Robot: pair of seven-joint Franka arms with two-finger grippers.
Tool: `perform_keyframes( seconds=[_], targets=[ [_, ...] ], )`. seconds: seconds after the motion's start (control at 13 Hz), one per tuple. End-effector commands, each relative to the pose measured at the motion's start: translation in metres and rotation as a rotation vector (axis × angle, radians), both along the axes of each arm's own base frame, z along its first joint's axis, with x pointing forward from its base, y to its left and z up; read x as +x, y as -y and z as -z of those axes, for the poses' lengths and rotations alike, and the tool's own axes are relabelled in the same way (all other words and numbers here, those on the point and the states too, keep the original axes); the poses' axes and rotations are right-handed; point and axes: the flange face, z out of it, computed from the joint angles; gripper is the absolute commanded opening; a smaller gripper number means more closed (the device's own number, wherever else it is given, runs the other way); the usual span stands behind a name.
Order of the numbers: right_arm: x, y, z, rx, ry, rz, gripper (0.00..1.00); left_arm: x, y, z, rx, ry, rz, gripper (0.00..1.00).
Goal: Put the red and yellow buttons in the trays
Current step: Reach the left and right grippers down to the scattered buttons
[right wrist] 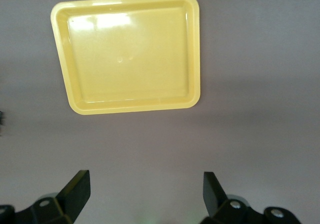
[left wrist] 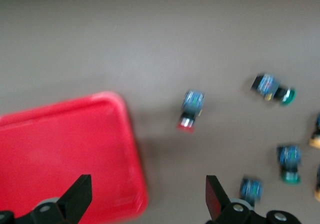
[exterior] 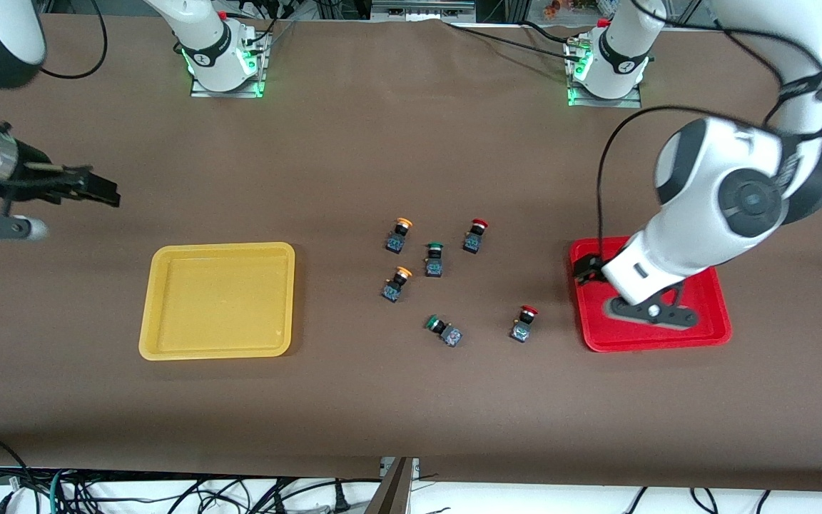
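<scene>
Two yellow-capped buttons (exterior: 398, 235) (exterior: 395, 283) and two red-capped buttons (exterior: 475, 235) (exterior: 524, 323) lie on the brown table between the yellow tray (exterior: 218, 300) and the red tray (exterior: 703, 303). Both trays hold no buttons. My left gripper (exterior: 586, 270) is open and empty, over the red tray's corner nearest the buttons. In the left wrist view, it (left wrist: 146, 199) hangs over the red tray's edge (left wrist: 60, 149), with a red button (left wrist: 190, 111) lying apart on the cloth. My right gripper (exterior: 100, 190) (right wrist: 144, 191) is open and empty over bare table, with the yellow tray (right wrist: 130, 54) in its view.
Two green-capped buttons (exterior: 434, 258) (exterior: 443, 330) lie among the others; both also show in the left wrist view (left wrist: 289, 163) (left wrist: 272, 88). The arm bases (exterior: 222, 61) (exterior: 607, 68) stand along the table's edge farthest from the front camera.
</scene>
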Motion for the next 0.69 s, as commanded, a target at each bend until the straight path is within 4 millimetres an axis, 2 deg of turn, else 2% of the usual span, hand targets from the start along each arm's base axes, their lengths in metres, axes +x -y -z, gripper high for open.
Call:
perform_keyframes(
  seconds=[0.0,0.08,0.23,0.38,0.46,0.62],
  targets=[
    [0.020,-0.004,0.036,0.010,-0.027,0.003,1.00,0.023,0.028,0.044,-0.066,0.084,-0.035,1.00],
    [0.028,-0.016,0.052,0.030,-0.022,0.006,1.00,0.022,0.040,0.066,-0.071,0.095,-0.022,1.00],
    [0.040,-0.057,0.087,0.058,-0.016,0.096,1.00,0.019,0.061,0.104,-0.059,0.090,0.012,1.00],
    [0.039,-0.126,0.114,0.023,-0.013,0.201,1.00,0.022,0.066,0.154,-0.040,0.114,0.047,1.00],
    [0.036,-0.158,0.125,0.014,-0.006,0.222,1.00,0.017,0.079,0.179,-0.026,0.129,0.083,1.00],
    [0.029,-0.203,0.144,0.006,0.007,0.236,1.00,0.006,0.081,0.214,-0.010,0.112,0.103,1.00]
  ],
)
